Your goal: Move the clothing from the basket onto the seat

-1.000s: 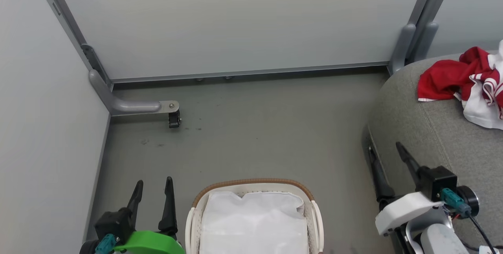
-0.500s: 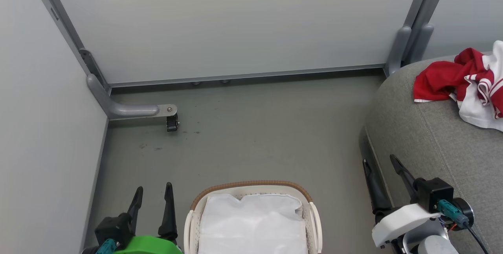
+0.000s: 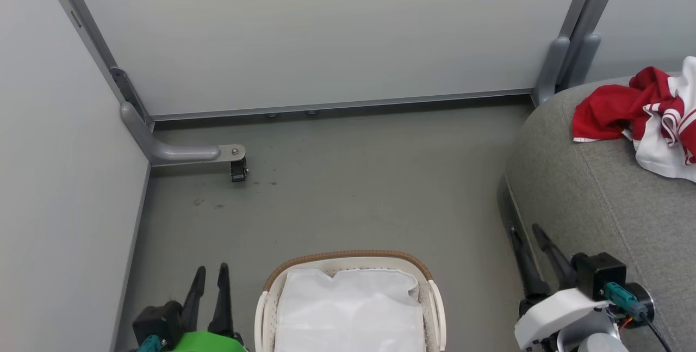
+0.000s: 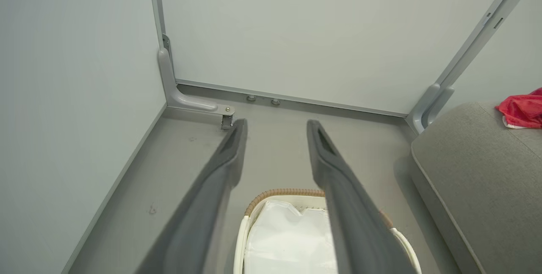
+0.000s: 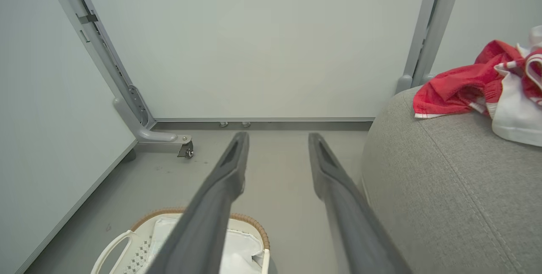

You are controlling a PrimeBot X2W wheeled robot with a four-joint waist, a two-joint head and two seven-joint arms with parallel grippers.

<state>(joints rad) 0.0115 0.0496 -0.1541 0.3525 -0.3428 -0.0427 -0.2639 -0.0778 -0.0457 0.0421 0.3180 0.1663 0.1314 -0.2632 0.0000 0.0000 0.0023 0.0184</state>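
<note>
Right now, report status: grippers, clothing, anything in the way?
Left gripper and right gripper open, empty. Clothing lies on the seat; basket holds a white liner. Caster foot far left, apart from basket.

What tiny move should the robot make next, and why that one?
Probably just settle both arms at rest, I'd judge. The red clothing lies on the seat, the basket holds a white liner with no red in sight, and the left gripper and right gripper are open and empty, so the job looks done.
</note>
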